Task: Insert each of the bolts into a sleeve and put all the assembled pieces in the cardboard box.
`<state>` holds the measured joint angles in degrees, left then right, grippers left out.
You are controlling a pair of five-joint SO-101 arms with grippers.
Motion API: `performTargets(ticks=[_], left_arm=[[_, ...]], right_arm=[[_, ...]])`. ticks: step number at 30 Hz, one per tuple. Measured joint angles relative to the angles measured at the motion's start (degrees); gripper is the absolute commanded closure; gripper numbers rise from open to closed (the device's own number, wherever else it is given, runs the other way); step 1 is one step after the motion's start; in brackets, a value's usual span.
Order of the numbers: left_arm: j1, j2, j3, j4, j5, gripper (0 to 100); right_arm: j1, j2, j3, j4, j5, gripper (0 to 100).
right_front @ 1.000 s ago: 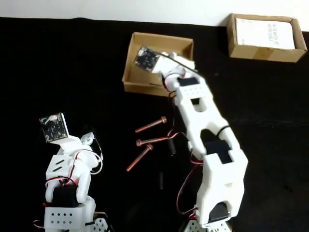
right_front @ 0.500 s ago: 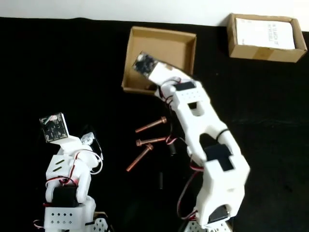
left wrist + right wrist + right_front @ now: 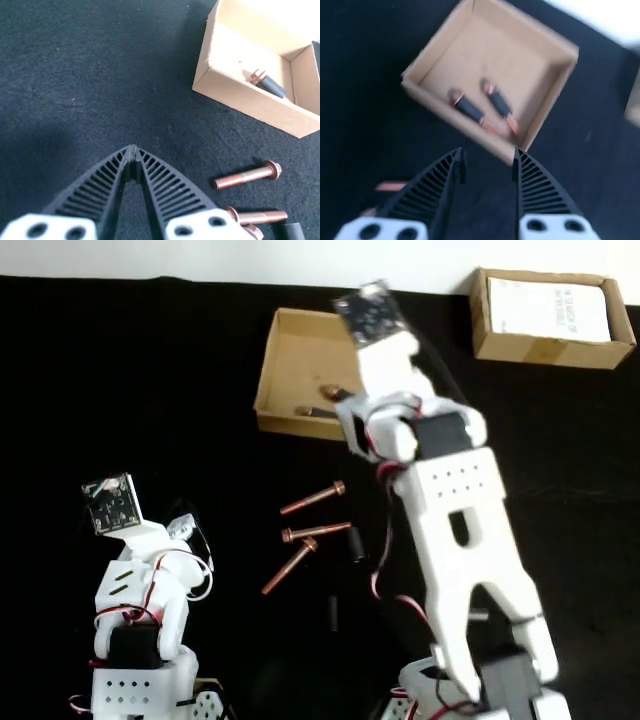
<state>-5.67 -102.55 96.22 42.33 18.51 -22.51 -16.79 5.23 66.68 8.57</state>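
Two assembled pieces point(image 3: 467, 109) are lying in the cardboard box point(image 3: 485, 55), three bare bolts point(image 3: 316, 532) and loose sleeves point(image 3: 356, 544) are waiting on the table point(image 3: 150, 390), with the right gripper point(image 3: 487, 160) hanging spread and empty near the box and the left gripper point(image 3: 132, 152) sitting pressed together.

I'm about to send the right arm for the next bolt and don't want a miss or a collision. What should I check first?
1. Empty right gripper: ok. It is open above the cardboard box with nothing between its fingers.
2. Finished work in the box: ok. Two assembled pieces lie on its floor.
3. All bolts sleeved: not ok. Three bare bolts lie on the table.
4. Enough sleeves: cannot tell. One sleeve lies by the bolts; any others are hard to make out against the black surface.
5. Path clear of the left gripper: ok. It is shut and short of the bolts.
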Motion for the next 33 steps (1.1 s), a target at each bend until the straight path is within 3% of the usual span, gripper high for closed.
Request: performTargets(ticks=[5,9,23,33], left_arm=[[0.0,0.0,0.0,0.0,0.0,99],[0.0,0.0,0.0,0.0,0.0,99],[0.0,0.0,0.0,0.09,0.0,99],[0.0,0.0,0.0,0.09,0.0,99]], right_arm=[[0.0,-1.49,0.62,14.42,-12.92,86.5],[-1.67,-1.93,9.14,16.44,-16.09,86.5],[-5.27,-2.02,38.07,-9.32,-13.8,86.5],[-7.38,3.87,40.88,-13.98,-13.63,86.5]])
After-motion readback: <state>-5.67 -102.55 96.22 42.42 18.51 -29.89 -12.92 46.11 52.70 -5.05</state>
